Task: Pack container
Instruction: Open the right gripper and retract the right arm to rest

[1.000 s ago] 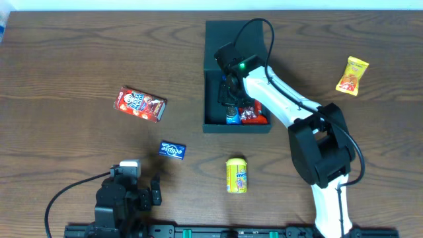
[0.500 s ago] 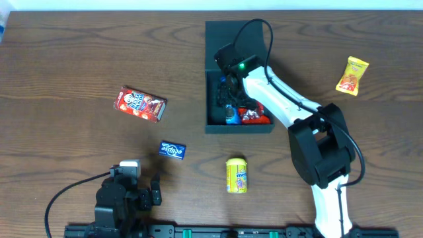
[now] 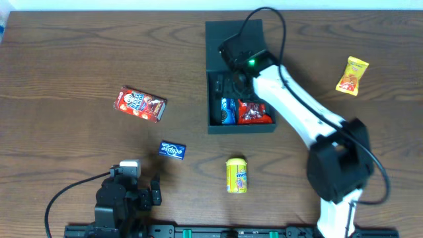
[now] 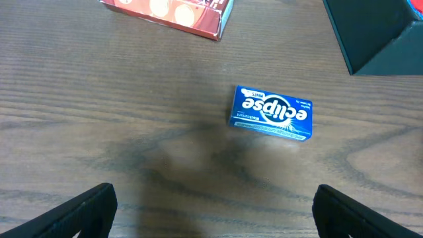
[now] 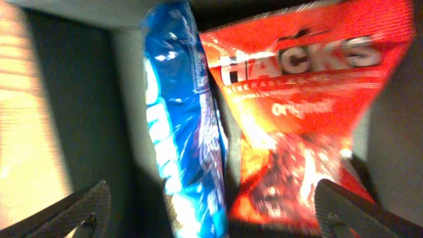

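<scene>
Hard to make out:
- The right wrist view is close and blurred. The right hand shows only as two dark fingertips in the lower corners. They are spread wide with nothing clamped between them.
- In the overhead view this hand hangs over the open compartment of the container. Its fingers are lost against the dark interior, and the arm covers part of the lid flap.
- The left hand also shows as tips only, wide apart and empty, over bare wood on the near side of a blue mint box.
- In the left wrist view a red carton is cut off by the top edge. Only one corner of the container enters at upper right.

Container: it sits on the tabletop right of centre toward the far side, with its flap lying open on the far side. Inside, at the near end, a blue packet lies side by side with a red packet. They are touching, blue on the left as seen from overhead.

Loose on the tabletop:
- The red carton is well left of the container.
- The mint box is nearer the left arm.
- A yellow can lies on its side in front of the container.
- A yellow-orange packet is far right.

Surface and room: the tabletop is dark brown wood grain. A pale strip runs along the far edge and a black rail along the near edge.
</scene>
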Controlling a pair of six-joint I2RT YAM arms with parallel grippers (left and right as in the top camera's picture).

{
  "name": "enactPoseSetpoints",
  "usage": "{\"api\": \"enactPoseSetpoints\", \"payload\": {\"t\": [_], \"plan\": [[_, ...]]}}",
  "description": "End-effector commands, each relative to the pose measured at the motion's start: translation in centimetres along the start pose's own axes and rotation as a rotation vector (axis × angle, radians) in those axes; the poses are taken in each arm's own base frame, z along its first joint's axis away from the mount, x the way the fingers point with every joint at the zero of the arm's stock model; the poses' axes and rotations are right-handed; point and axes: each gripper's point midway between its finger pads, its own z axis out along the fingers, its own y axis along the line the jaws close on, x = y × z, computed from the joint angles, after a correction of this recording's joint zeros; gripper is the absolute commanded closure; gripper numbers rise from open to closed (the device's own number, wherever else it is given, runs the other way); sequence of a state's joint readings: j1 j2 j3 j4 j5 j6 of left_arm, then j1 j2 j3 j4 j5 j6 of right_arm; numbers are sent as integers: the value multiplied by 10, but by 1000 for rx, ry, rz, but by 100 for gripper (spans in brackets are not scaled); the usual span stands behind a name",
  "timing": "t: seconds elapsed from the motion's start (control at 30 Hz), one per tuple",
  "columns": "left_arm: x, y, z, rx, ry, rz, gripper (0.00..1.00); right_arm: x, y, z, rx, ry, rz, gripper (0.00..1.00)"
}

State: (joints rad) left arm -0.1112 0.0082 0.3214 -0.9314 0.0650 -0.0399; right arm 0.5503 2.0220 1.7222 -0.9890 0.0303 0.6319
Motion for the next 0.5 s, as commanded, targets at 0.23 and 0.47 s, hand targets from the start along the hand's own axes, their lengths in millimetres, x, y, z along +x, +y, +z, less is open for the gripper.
{"api": "enactPoseSetpoints", "payload": {"t": [0.23, 0.47], "plan": [[18, 2, 7, -7, 59, 13, 4, -15, -22, -145, 54, -335, -24, 1], [18, 2, 7, -7, 59, 13, 5, 0, -56, -194, 115, -448, -58, 1]]}}
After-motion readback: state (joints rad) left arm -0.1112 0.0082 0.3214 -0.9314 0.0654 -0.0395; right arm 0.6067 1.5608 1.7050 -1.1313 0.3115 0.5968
